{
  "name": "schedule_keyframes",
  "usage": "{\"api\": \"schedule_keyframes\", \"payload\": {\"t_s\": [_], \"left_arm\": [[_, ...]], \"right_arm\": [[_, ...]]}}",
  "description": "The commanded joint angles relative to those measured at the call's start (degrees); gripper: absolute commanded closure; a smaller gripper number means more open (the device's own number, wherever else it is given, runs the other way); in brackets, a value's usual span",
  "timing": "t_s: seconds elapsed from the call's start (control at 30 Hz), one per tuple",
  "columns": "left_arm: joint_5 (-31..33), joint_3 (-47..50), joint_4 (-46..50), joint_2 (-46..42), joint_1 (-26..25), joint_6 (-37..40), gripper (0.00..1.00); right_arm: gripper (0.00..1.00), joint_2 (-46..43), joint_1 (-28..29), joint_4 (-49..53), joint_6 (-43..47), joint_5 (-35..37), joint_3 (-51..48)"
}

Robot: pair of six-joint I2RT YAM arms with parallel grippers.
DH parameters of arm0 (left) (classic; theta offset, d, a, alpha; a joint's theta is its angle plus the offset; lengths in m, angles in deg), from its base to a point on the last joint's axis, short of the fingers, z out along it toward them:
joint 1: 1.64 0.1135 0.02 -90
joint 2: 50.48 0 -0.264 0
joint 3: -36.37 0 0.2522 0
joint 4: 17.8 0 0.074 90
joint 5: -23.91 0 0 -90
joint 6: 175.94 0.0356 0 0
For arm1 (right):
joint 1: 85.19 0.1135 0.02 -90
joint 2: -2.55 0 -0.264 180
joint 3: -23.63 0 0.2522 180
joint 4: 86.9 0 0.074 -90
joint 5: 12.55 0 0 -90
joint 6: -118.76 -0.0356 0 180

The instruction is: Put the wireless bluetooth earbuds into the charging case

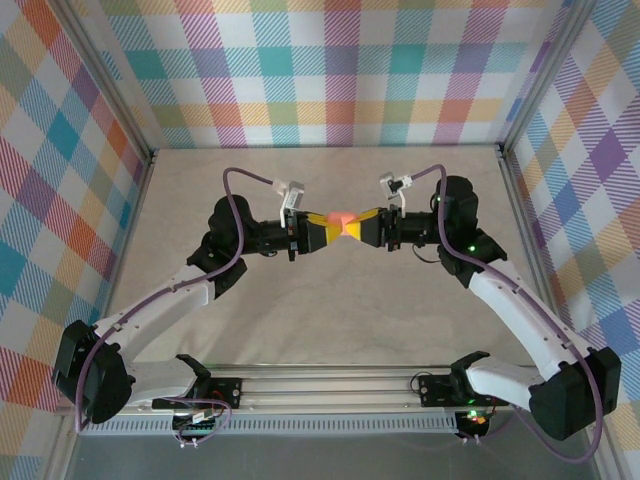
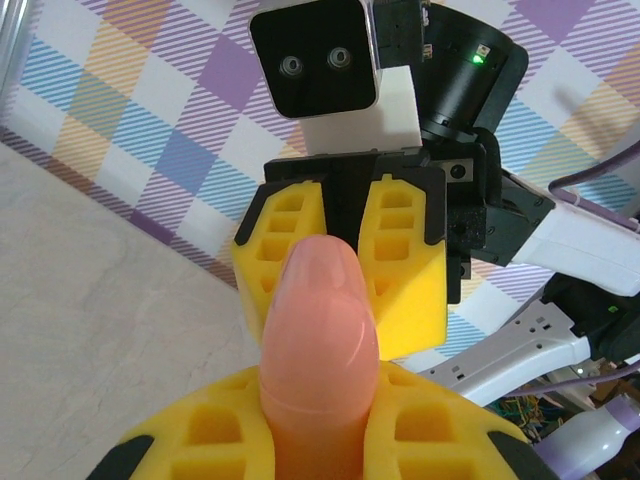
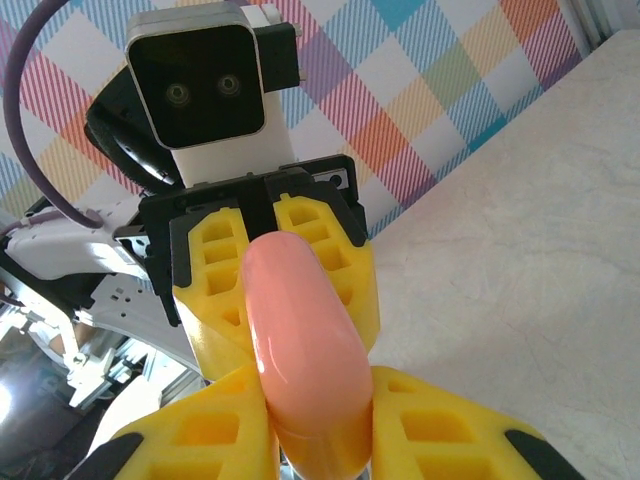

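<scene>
Over the pale table (image 1: pixel 300 330), a salmon-pink charging case (image 1: pixel 343 219) hangs in mid-air, gripped at both ends. Left of the case, the left gripper (image 1: pixel 325 228) pinches it tight between yellow fingers. On the case's right, the right gripper (image 1: pixel 363 227) clamps the other end. Beyond the case stands a checked wall (image 1: pixel 330 70).

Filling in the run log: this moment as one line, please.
left claw: shut on pink charging case | right claw: shut on it too | case: held above table
</scene>
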Motion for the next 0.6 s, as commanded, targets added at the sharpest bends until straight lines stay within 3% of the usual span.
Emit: {"api": "schedule_keyframes", "payload": {"t_s": [0.0, 0.1, 0.13, 0.2, 0.33, 0.47, 0.57], "left_arm": [[2.80, -1.49, 3.50, -0.87, -0.15, 3.51, 0.78], [5.53, -1.90, 7.83, -1.58, -0.08, 6.40, 0.52], [6.43, -2.09, 9.56, -1.89, -0.07, 7.38, 0.39], [9.88, -2.31, 14.11, -2.74, 0.32, 9.33, 0.02], [21.76, -2.72, 26.14, -5.86, 1.65, 13.01, 0.00], [41.33, -4.05, 41.63, -8.46, 2.31, 17.31, 0.00], [51.43, -4.06, 48.60, -9.96, 2.52, 19.25, 0.00]], "right_arm": [[0.84, 1.35, 0.37, 0.23, -2.80, 2.74, -0.15], [0.86, 2.87, 0.30, 1.69, -4.75, 5.98, -0.78], [0.86, 3.41, 0.30, 2.07, -5.30, 6.77, -0.93], [0.87, 4.88, 0.30, 3.81, -6.18, 9.07, -1.12], [0.87, 8.79, 0.38, 6.69, -8.31, 12.62, -0.97], [0.87, 15.02, 2.98, 10.72, -7.63, 16.32, 1.23], [0.87, 21.50, 6.03, 14.12, -5.92, 18.56, 4.81]]}}
